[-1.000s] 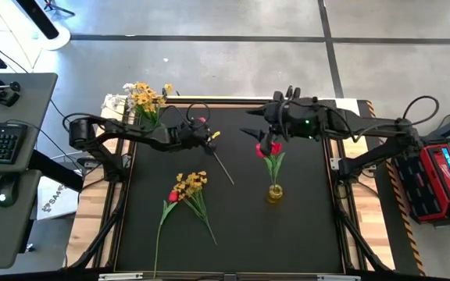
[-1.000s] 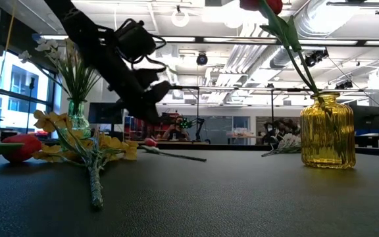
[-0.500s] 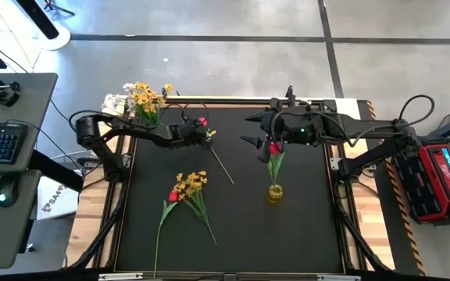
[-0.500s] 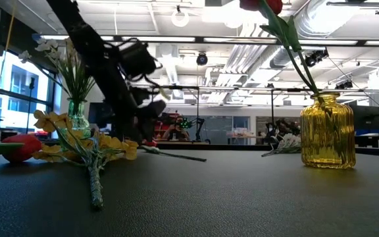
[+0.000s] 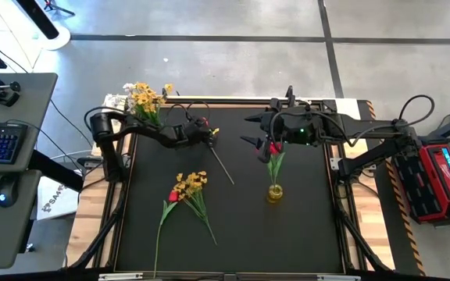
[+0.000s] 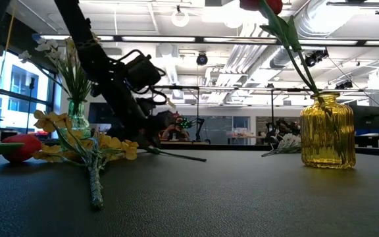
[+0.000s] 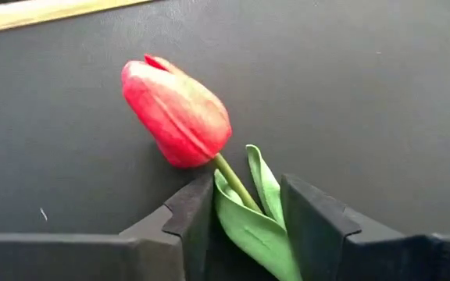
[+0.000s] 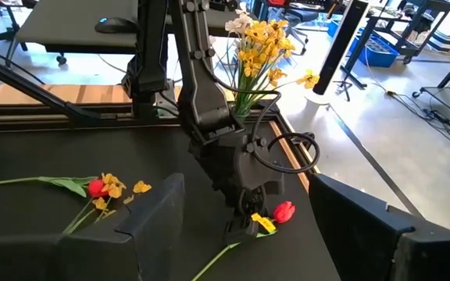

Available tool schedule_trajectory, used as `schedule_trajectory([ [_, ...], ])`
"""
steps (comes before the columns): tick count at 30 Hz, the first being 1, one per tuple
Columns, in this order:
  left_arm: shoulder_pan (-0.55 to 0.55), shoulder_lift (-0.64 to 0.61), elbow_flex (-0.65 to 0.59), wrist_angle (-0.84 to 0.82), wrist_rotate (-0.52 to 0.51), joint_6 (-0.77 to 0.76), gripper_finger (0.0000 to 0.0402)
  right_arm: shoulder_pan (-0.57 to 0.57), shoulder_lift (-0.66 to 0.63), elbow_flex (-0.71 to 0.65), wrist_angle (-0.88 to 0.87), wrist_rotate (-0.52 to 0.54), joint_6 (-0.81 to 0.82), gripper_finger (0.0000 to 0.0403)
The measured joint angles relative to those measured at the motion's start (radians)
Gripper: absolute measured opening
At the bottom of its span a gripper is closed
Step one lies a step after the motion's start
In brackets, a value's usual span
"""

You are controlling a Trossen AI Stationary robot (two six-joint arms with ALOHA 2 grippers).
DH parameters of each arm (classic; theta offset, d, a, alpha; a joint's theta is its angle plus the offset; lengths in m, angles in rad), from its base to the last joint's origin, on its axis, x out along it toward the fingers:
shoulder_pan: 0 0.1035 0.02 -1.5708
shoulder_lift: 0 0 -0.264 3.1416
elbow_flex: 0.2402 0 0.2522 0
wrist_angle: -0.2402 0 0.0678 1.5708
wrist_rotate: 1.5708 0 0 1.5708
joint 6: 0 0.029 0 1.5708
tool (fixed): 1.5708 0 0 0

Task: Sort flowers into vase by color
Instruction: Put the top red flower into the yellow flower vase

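Left hand [image 7: 244, 215] low on table, fingers spread astride red tulip [image 7: 176, 112] stem

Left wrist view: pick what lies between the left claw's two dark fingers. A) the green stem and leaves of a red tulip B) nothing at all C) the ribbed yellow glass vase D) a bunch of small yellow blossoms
A: the left claw straddles the green stem and leaves of the red artificial tulip, whose head lies on the black table mat just past the fingertips.
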Motion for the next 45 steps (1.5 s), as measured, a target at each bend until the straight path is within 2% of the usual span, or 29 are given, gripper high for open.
schedule_trajectory([
  [6, 0.010, 0.010, 0.001, 0.018, 0.005, 0.046, 0.0074, 0.000, 0.000, 0.000, 0.000, 0.000, 0.000, 0.0259],
  [10, 0.010, -0.009, 0.000, 0.080, 0.062, 0.103, 0.0019, 0.000, 0.000, 0.000, 0.000, 0.012, 0.000, 0.0259],
  [12, 0.010, -0.037, 0.000, 0.132, 0.087, 0.132, 0.0006, 0.000, 0.000, 0.000, 0.000, 0.020, 0.000, 0.0259],
  [20, 0.006, -0.213, 0.000, 0.284, 0.198, 0.248, 0.0003, 0.000, -0.003, 0.000, -0.008, 0.021, -0.001, 0.0259],
  [28, -0.050, -0.489, 0.000, 0.342, 0.210, 0.420, 0.0003, 0.000, -0.053, 0.000, -0.015, 0.023, 0.006, 0.0259],
  [35, -0.149, -0.696, 0.000, 0.429, 0.360, 0.525, 0.0003, 0.020, -0.042, 0.000, 0.001, -0.010, 0.009, 0.0259],
  [40, -0.242, -0.753, 0.000, 0.485, 0.426, 0.599, 0.0003, 0.078, -0.006, 0.000, 0.094, -0.020, -0.059, 0.0259],
  [45, -0.332, -0.758, 0.000, 0.529, 0.429, 0.677, 0.0003, 0.125, 0.044, 0.000, 0.183, -0.082, -0.114, 0.0259],
])
